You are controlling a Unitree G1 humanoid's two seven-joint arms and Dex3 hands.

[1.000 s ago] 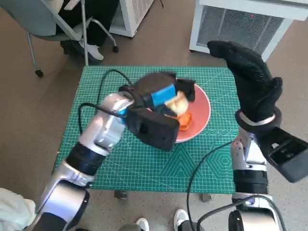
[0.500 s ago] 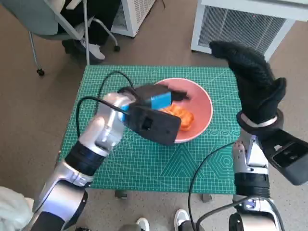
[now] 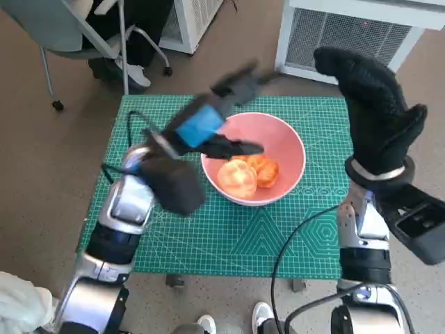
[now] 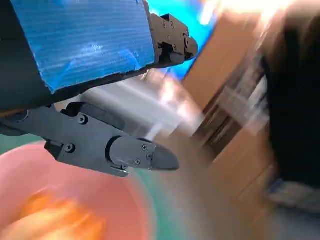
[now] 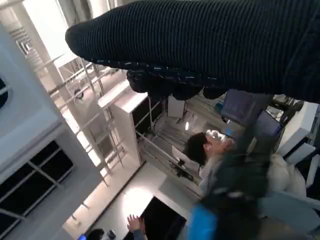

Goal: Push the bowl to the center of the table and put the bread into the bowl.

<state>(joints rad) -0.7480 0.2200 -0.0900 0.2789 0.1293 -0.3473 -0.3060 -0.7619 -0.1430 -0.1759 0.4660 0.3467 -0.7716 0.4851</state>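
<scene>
Bread lies in bowl below left hand.

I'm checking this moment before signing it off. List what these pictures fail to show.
- Left hand: motion-blurred in the head view, so how its fingers lie is unclear there.
- Bread in the pink bowl: only an orange smear in the left wrist view.
- Right hand: raised beside the table; the right wrist view shows its glove only as a dark band.
- Green mat: partly hidden by the left forearm.
</scene>
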